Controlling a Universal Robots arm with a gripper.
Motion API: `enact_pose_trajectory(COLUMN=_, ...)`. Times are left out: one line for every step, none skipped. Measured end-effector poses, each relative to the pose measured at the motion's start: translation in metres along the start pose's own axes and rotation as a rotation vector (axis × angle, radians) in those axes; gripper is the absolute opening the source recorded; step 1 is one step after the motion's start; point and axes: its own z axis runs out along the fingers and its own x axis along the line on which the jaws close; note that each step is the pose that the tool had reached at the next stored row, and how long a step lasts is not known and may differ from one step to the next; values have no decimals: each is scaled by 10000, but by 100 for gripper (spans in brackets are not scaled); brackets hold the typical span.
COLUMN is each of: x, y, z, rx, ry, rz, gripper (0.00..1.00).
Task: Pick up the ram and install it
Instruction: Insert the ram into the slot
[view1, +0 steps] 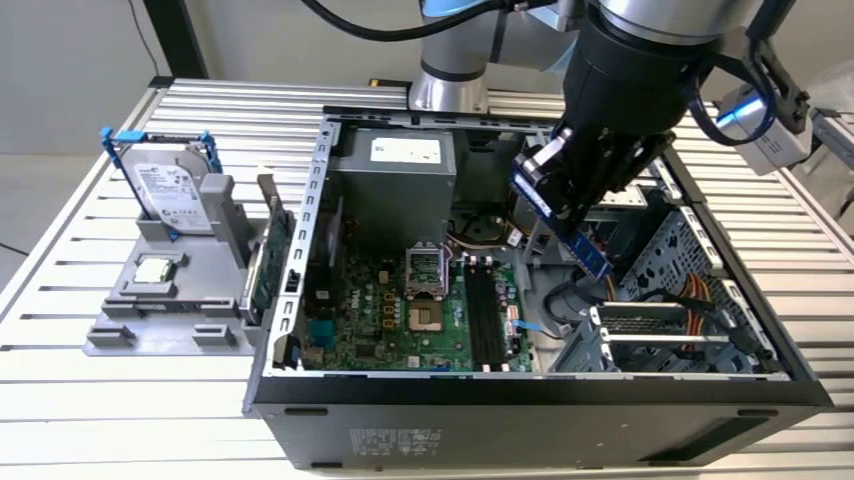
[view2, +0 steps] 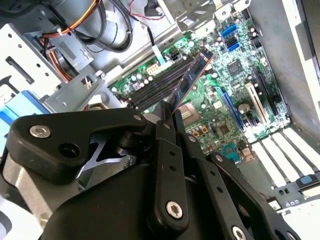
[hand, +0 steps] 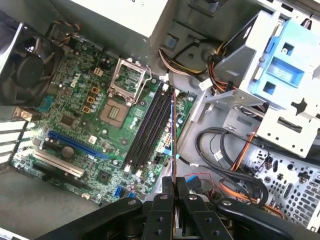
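Jaws of the gripper (hand: 174, 186) are clamped on the middle of the ram (view2: 191, 76), held edge-on alongside the black memory slots (hand: 149, 127), evidently for alignment; it is not yet seated.

Only the DELL logo on the motherboard is clear enough to read. A white label (view1: 170, 190) covers the face of the hard drive (view1: 200, 222) standing in its blue frame; its lines are too small to make out. Another white label (view1: 404, 150) lies on top of the power supply (view1: 394, 195), and a pale sticker (view1: 400, 440) sits on the computer case's black outer wall (view1: 561, 430), both illegible. In the first wrist view, other white printing on the motherboard (hand: 75, 80) is equally blurred.
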Motion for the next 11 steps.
enact_pose_trajectory(x=0, y=0, z=0, rx=1, ry=-1, rz=27, gripper=0)
enact_pose_trajectory(x=0, y=0, z=0, rx=2, ry=-2, rz=55, gripper=0)
enact_pose_trajectory(x=0, y=0, z=0, rx=3, ry=-3, rz=82, gripper=0)
enact_pose_trajectory(x=0, y=0, z=0, rx=4, ry=-4, rz=110, gripper=0)
enact_pose_trajectory(x=0, y=0, z=0, rx=6, ry=-4, rz=137, gripper=0)
enact_pose_trajectory(x=0, y=0, z=0, rx=7, ry=-5, rz=165, gripper=0)
enact_pose_trajectory(x=0, y=0, z=0, rx=8, ry=-6, rz=193, gripper=0)
enact_pose_trajectory(x=0, y=0, z=0, rx=9, ry=-7, rz=219, gripper=0)
enact_pose_trajectory(x=0, y=0, z=0, rx=11, ry=-7, rz=247, gripper=0)
enact_pose_trajectory(x=0, y=0, z=0, rx=12, ry=-8, rz=274, gripper=0)
enact_pose_trajectory(x=0, y=0, z=0, rx=12, ry=-9, rz=301, gripper=0)
